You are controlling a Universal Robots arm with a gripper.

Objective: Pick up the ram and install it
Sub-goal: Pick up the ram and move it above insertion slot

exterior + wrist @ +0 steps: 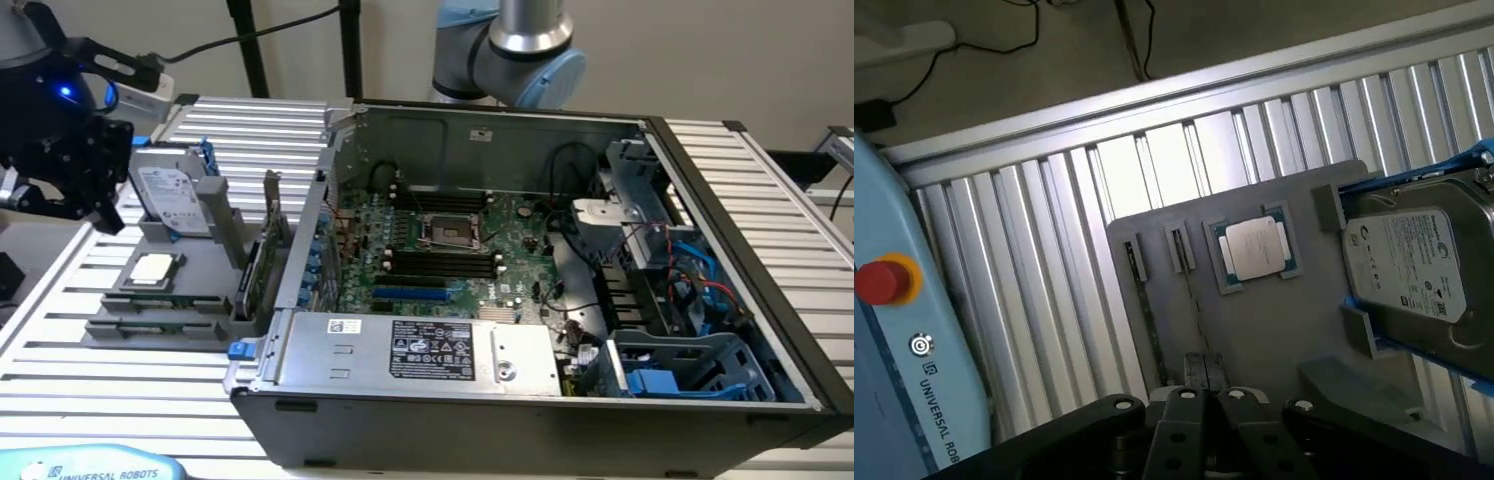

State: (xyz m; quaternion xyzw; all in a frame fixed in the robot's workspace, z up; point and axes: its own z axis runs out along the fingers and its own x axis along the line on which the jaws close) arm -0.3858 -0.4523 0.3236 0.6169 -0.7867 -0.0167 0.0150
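The ram (150,300) stands on edge in a grey holder tray (200,335) at the exterior view's left. A second like stick (147,327) is just in front of it. In the wrist view the ram (1192,310) is a thin dark line running across the tray (1274,330). My black gripper (96,212) hangs well above the tray's far left side. Its fingers (1192,392) are shut together with nothing between them, in line with the ram's near end. The black memory slots (441,262) lie on the motherboard inside the open computer case (534,410).
On the tray lie a processor chip (1254,248) and a hard drive (1409,265) in a blue bracket. A green expansion card (274,250) stands between tray and case. A light blue teach pendant (904,390) with a red button (884,281) lies on the ribbed metal table (120,400).
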